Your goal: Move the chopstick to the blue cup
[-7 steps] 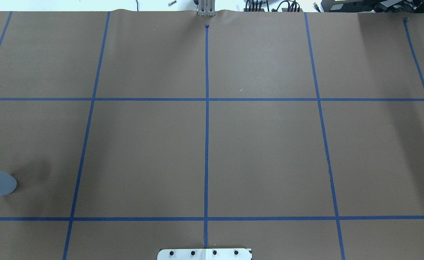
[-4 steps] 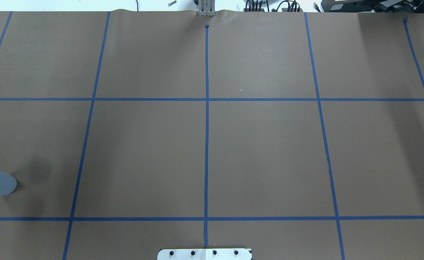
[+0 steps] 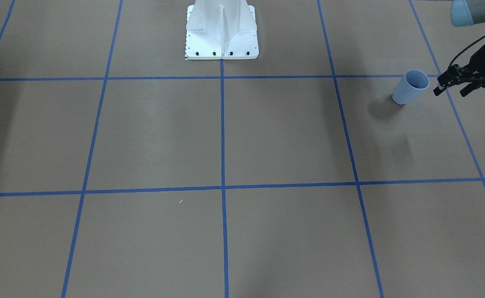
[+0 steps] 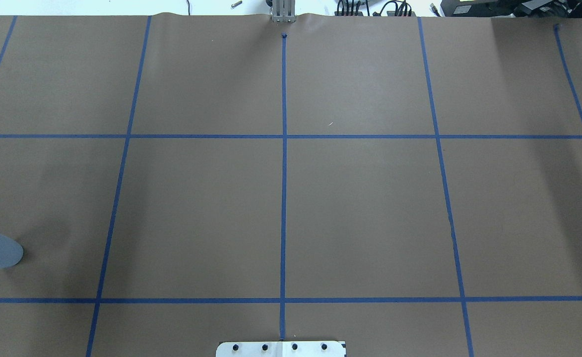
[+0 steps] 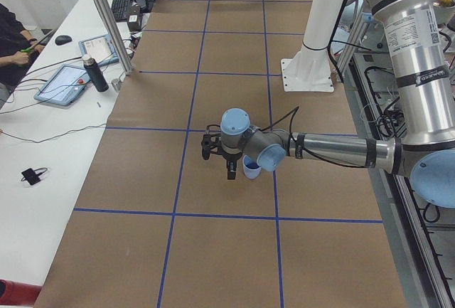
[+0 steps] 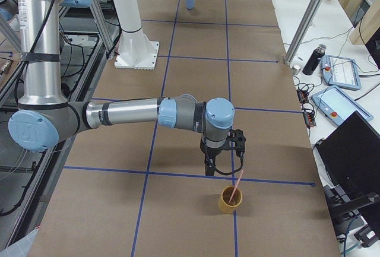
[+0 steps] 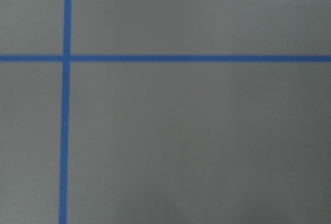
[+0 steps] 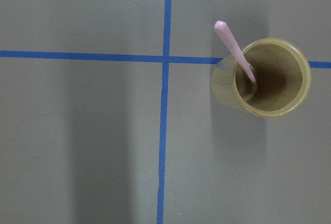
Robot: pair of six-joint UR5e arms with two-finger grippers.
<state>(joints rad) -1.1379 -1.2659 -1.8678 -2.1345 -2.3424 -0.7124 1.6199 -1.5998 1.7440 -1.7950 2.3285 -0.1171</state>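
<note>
Chopstick [image 8: 235,50] was found leaning in yellow cup [image 8: 289,105], ungrasped; transfer to blue cup [image 3: 407,89] was judged undone; right gripper [image 6: 224,170] was poised nr it, jaws open; left gripper [image 3: 449,92] was held wide, empty, nr blue cup.

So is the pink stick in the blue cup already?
No, the chopstick leans inside a yellow cup, not the blue cup.

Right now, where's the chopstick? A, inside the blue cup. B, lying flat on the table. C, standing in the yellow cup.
C: the right wrist view shows the chopstick leaning inside the yellow cup, its top end poking out over the rim.
</note>
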